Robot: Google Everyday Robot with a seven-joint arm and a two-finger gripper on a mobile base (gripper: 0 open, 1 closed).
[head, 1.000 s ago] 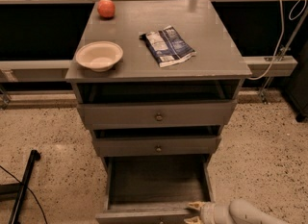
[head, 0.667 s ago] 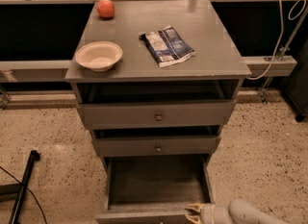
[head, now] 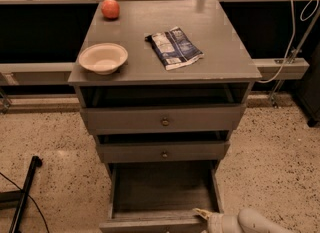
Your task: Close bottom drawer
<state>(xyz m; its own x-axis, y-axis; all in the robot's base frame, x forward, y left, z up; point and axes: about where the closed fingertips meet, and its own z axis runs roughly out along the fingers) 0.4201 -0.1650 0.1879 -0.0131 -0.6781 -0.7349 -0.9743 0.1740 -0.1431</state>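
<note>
Gripper (head: 202,214) at the bottom drawer (head: 160,187).
The drawer is pulled far out — the gripper is by its front right corner; spread or pinching, I cannot tell.

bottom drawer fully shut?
No: the bottom drawer is pulled far out with its inside exposed, and the claw sits at the right end of its front edge.
</note>
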